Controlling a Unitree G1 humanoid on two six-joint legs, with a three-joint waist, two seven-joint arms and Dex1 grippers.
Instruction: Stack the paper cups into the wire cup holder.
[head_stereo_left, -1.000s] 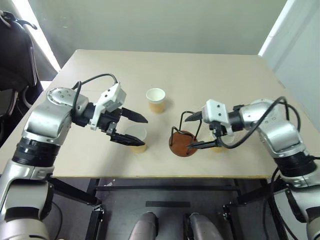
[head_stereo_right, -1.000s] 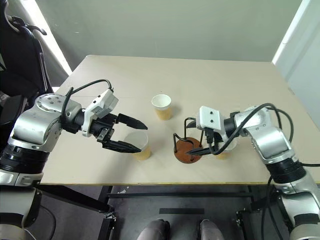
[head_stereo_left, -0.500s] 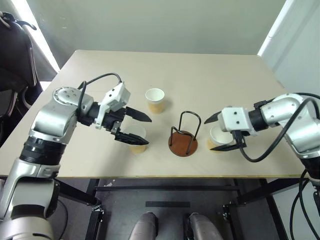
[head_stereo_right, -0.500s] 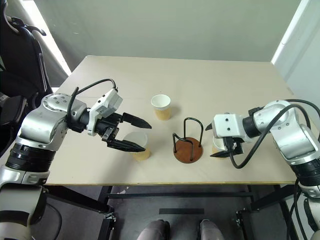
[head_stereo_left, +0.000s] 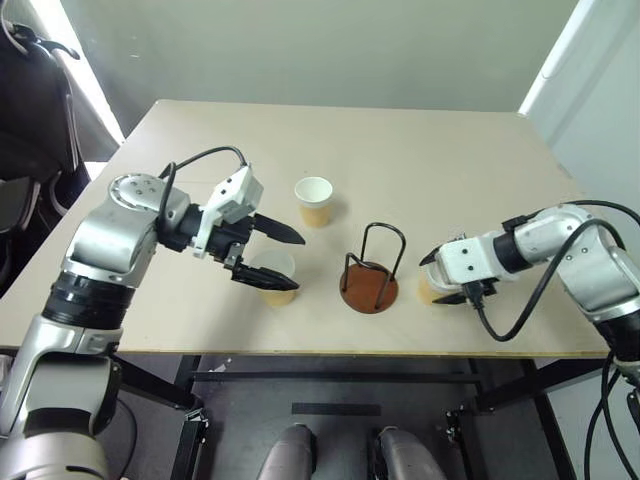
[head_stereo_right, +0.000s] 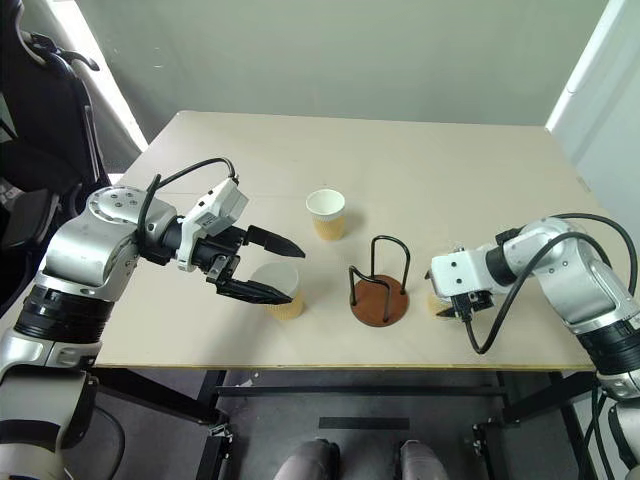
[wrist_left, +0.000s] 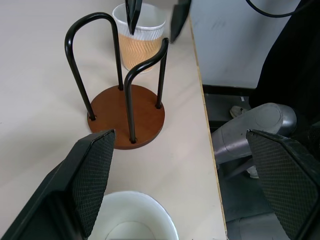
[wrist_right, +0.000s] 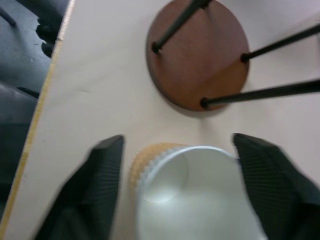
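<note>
Three paper cups stand on the table. The far one (head_stereo_left: 313, 200) stands alone. A second cup (head_stereo_left: 272, 276) sits between the spread fingers of my left gripper (head_stereo_left: 292, 263), which is open and clear of its rim (wrist_left: 131, 220). The third cup (head_stereo_left: 427, 290) sits near the front edge. My right gripper (head_stereo_left: 438, 278) hangs low over it, a finger (wrist_right: 102, 187) on each side of the cup (wrist_right: 185, 190) and a thin gap showing. The empty wire cup holder (head_stereo_left: 370, 278) stands between the two near cups, and its brown base (wrist_left: 127, 112) also shows in the left wrist view.
The table's (head_stereo_left: 420, 150) front edge (head_stereo_left: 320, 352) runs just below both near cups. A black chair (head_stereo_left: 30, 100) stands off the far left corner. A white panel (head_stereo_left: 590, 80) rises at the right.
My right gripper has left the wire holder, swung right, dropped over the right cup, and narrowed its fingers around it. The left arm has stayed put.
</note>
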